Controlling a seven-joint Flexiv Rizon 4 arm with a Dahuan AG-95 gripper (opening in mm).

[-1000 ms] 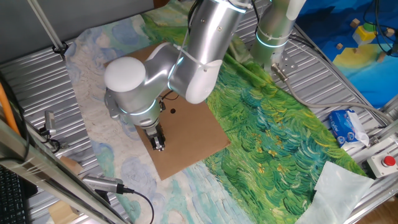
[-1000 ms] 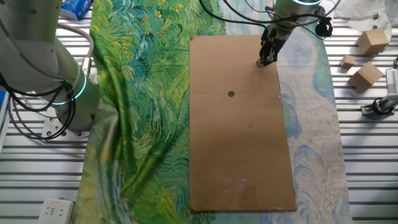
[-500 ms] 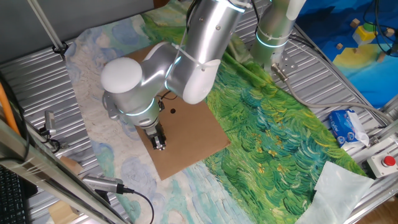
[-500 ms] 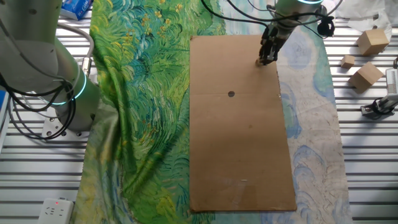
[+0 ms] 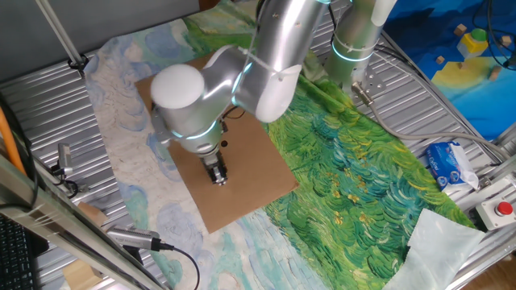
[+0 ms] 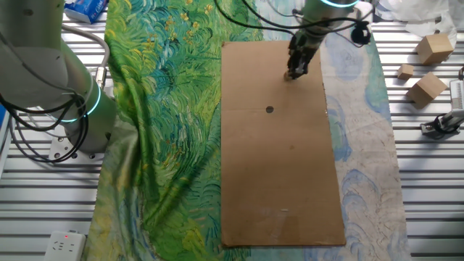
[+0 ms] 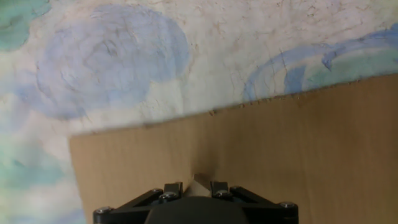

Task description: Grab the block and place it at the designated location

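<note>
Judging by its size and pale wood, the block (image 7: 200, 184) should handle as a light, rigid thing with flat, fairly grippy faces: no risk of crushing, but so small that a slightly off-centre squeeze could let it twist or pop out. The sensible hold is across two opposite flat sides, square to the fingers, which is how it appears to sit now.

In the hand view a tan wedge shows between the two black fingers, so the pincer (image 7: 200, 186) looks clenched on the block, though only a sliver of it is visible there. In the fixed view that looks down on the desk a bit of the block shows at the fingertips; in the other fixed view it cannot be made out.

Taking the dot (image 6: 270, 110) as the landmark: in the view that looks down on the desk, the pincer (image 6: 293, 72) and its load are over the cardboard (image 6: 283, 181), near the dot but not above it, offset toward the far short edge of the sheet and a little toward the pale-blue cloth side. In the other fixed view the pincer (image 5: 218, 177) sits just beside the dot (image 5: 224, 145), toward the sheet's near corner. Whether the block touches the cardboard or hangs clear of it cannot be told.
</note>
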